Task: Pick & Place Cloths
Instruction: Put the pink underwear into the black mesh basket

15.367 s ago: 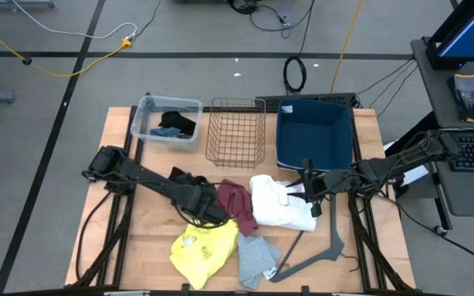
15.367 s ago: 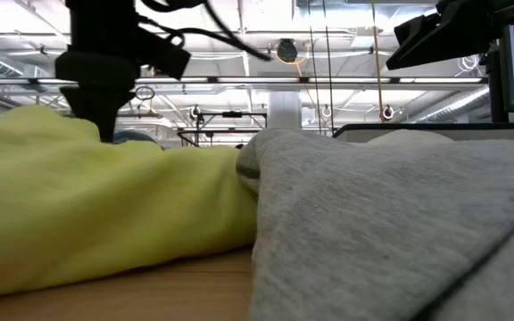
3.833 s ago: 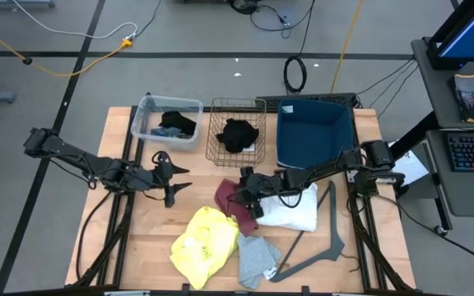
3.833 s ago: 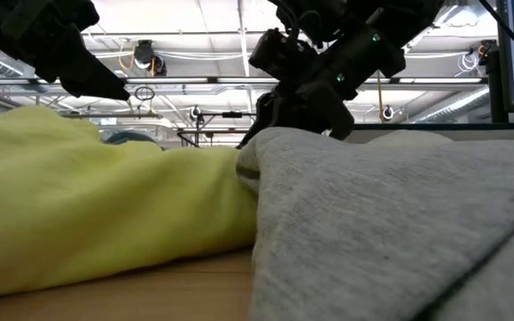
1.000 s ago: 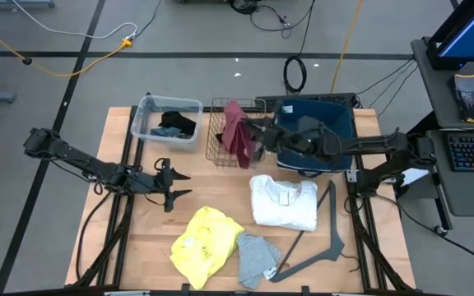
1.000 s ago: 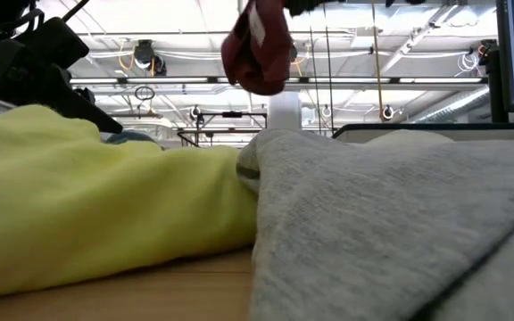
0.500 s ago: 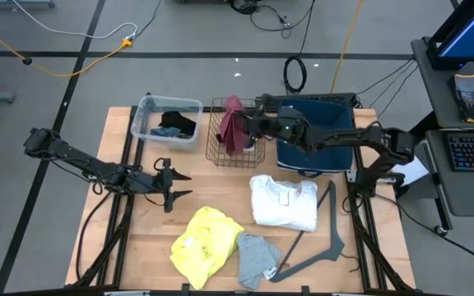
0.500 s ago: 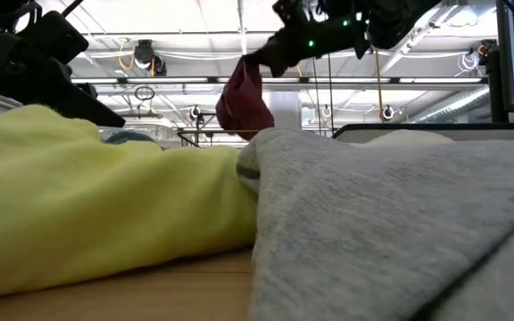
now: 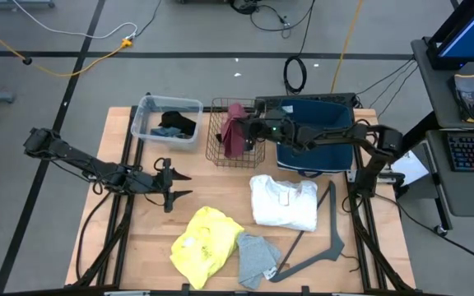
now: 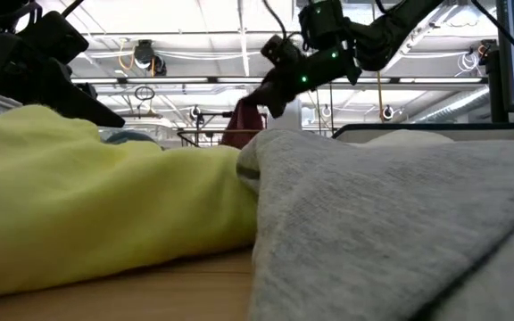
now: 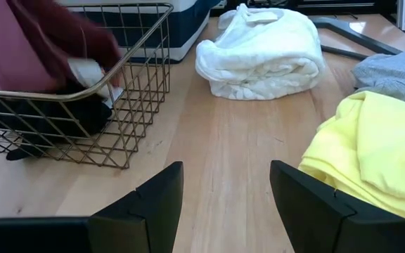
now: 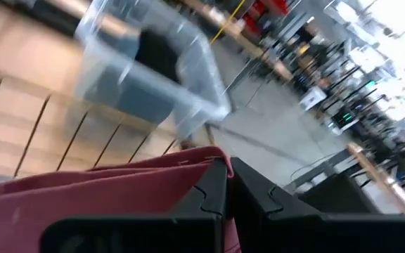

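Black cloth [image 11: 48, 119] under maroon cloth [image 11: 41, 49], seemingly.

Overhead view of a wooden table [image 9: 151, 247]. The right tool [image 9: 243, 130], closed on a maroon cloth [image 9: 234, 131], holds it over a wire basket [image 9: 218, 148] at the far edge. A clear bin [image 9: 146, 123] to the basket's left holds dark cloth; a navy bin [image 9: 336, 144] sits to its right. The left tool [image 9: 181, 184], fingers apart, hovers left of centre. Nearer lie a white cloth [image 9: 283, 202], a yellow cloth [image 9: 204, 245], a grey cloth [image 9: 258, 256] and a grey hanger-like bar [image 9: 332, 234].
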Motion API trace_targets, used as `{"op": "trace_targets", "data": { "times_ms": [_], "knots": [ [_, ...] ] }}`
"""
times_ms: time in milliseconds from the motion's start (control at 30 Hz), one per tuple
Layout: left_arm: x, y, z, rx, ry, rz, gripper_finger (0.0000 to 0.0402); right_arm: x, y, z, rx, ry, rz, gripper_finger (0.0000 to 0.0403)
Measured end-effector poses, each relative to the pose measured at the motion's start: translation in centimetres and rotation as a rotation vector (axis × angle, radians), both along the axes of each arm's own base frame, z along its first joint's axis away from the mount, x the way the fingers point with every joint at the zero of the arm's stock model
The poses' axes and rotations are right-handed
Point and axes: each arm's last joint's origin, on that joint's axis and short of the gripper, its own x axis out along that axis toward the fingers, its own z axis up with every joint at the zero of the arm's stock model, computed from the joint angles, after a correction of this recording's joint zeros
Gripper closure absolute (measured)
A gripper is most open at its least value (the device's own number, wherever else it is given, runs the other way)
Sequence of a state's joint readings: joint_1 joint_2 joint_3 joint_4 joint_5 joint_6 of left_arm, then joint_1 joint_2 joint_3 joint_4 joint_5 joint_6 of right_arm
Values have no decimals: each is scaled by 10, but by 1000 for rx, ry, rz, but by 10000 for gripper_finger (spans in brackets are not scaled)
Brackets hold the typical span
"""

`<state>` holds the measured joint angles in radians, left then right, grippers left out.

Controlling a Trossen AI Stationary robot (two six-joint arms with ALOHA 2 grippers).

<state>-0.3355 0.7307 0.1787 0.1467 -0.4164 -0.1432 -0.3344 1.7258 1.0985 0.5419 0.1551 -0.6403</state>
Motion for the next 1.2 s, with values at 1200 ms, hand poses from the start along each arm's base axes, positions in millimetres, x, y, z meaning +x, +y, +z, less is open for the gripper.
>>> {"op": "trace_targets", "data": {
  "times_ms": [1200],
  "knots": [
    [0,0,0,-40,-3,15,188,0,6,-50,218,272,-27,250]
  ]
}}
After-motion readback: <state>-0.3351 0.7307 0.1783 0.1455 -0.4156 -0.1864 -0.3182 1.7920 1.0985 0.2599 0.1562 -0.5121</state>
